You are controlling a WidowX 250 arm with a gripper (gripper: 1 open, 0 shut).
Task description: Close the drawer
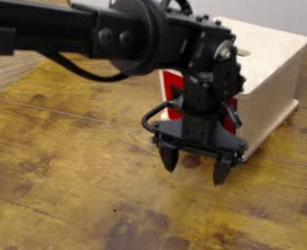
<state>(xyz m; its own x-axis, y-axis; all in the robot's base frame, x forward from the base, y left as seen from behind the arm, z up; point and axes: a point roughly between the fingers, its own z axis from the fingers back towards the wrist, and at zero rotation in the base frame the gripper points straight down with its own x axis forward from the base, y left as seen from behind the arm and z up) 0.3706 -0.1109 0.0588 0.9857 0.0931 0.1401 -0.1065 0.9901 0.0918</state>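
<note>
The red drawer (177,90) shows only as a strip of red front panel behind my arm, set in the cream-white casing (267,68). How far it stands out I cannot tell. My gripper's black wire loop sticks out to the left, just above my left finger. My gripper (196,167) hangs in front of the drawer, pointing down at the wooden table, fingers spread apart and empty. The left fingertip (171,164) and right fingertip (220,176) hover close above the tabletop.
The black arm (91,37) reaches in from the upper left and hides most of the drawer front. The worn wooden tabletop (65,186) spreads left and front of the casing.
</note>
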